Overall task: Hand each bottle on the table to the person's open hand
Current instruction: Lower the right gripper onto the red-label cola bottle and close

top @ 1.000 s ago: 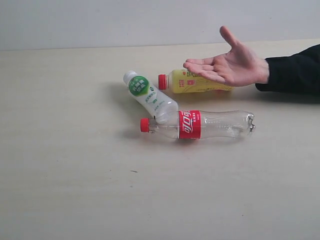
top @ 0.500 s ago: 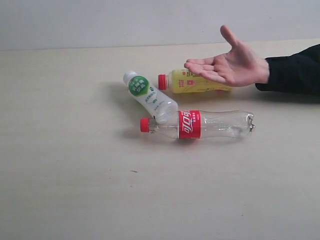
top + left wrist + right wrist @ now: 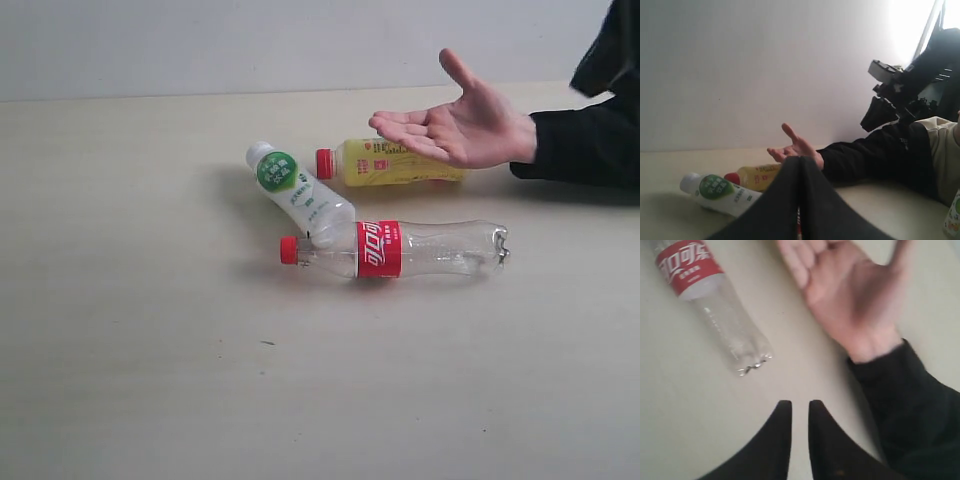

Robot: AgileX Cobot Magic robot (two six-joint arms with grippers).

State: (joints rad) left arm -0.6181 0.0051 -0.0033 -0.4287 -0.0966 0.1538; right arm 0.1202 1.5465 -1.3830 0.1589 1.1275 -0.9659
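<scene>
— Counter (image 3: 150, 380) first?
— Wide, pale, bare along the near side; carries everything else.
— Anything new since a second ago?
— Yes: dark bulk, likely the right arm (image 3: 610, 45), now in the top right corner of the exterior view, above the sleeve (image 3: 585, 145); absent half a second back. No shift elsewhere. Probably means a first reach is starting, with no bottle handed over yet.
— Right jaws?
— From the right wrist: a narrow slit apart, holding nothing, over bare counter near the clear bottle (image 3: 720, 320) base and the sleeve.
— Left jaws?
— Pressed together, nothing between, well above the counter, facing the hand (image 3: 795, 150).
— Hands, counted?
— One: palm up, open, empty, raised just above the yellow bottle (image 3: 400, 168) at the far right.
— Bottles, counted?
— Three in the exterior view, all lying down near the middle. One clear, red label, longest, cap to the left. One yellow, red cap, behind it, partly hidden by the fingers. One white bottle (image 3: 298, 195) with a green circle, angled, base against the clear one's neck.
— More than three?
— Only a sliver of a fourth bottle (image 3: 952, 220) at the edge of the left wrist view: pale with a green mark, well apart from the rest. Likely a second white one; too little showing to be sure.
— Best pick?
— Judging by position, the clear bottle: nearest the right jaws, base toward them.
</scene>
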